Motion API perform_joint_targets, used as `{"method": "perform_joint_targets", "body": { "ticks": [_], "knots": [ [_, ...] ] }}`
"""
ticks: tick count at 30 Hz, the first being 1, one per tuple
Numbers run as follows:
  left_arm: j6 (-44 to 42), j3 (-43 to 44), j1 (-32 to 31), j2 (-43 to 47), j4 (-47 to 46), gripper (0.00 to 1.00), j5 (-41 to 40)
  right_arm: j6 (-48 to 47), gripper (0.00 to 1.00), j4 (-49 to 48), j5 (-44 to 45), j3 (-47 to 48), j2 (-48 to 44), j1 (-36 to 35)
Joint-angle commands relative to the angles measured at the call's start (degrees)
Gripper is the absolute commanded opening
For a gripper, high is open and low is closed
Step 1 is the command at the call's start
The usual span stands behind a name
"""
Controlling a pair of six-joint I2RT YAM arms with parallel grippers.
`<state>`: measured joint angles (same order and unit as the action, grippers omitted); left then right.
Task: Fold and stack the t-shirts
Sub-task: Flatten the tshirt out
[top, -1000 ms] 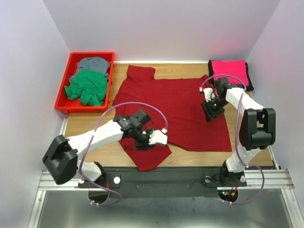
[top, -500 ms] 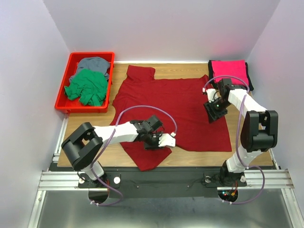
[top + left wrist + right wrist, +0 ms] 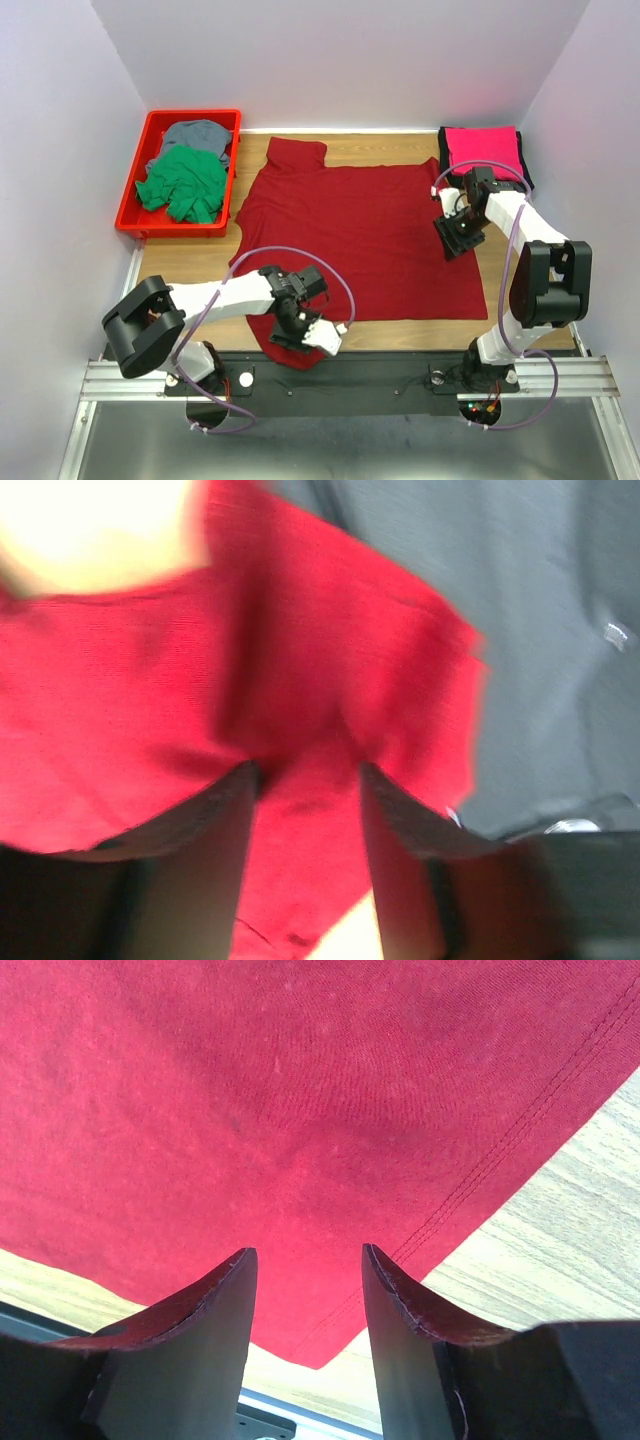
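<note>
Wooden table (image 3: 190,265), pale walls. From overhead I see the dark red shirt (image 3: 370,230) spread flat just right of the red tray (image 3: 128,190), with its long axis sideways and its sleeves pointing far and near. My wrist views add the jaws: the left gripper (image 3: 305,770), blurred, and the right gripper (image 3: 305,1255) both gape over the cloth.

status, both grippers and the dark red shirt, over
Left gripper open over near sleeve. Right gripper open above the hem. Dark red shirt spread flat, unfolded. No obstruction seen.
</note>
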<state>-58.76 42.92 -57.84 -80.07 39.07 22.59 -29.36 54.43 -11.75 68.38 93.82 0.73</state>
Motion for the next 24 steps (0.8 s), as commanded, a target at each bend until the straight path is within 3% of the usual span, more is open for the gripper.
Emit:
{"method": "perform_joint_targets", "body": {
  "ticks": [1,9,16,24],
  "knots": [
    [-6.4,3.0,-1.3,2.0,10.8,0.55,0.7,-0.8,0.52,1.0,0.9,1.1,-1.6,0.2],
    [-2.6,8.3,5.7,3.4,6.4,0.49,1.4,-1.2,0.52,1.8,0.4,1.6,-0.8,0.2],
    [-1.0,2.7,7.0,-1.4,-2.4,0.45,-3.0,-1.3,0.51,0.5,0.5,1.1,2.3,0.2],
    [-4.3,1.6,7.0,2.5,3.3,0.45,-2.0,-4.3,0.50,0.2,4.3,-6.3,1.2,0.2]
  ]
}}
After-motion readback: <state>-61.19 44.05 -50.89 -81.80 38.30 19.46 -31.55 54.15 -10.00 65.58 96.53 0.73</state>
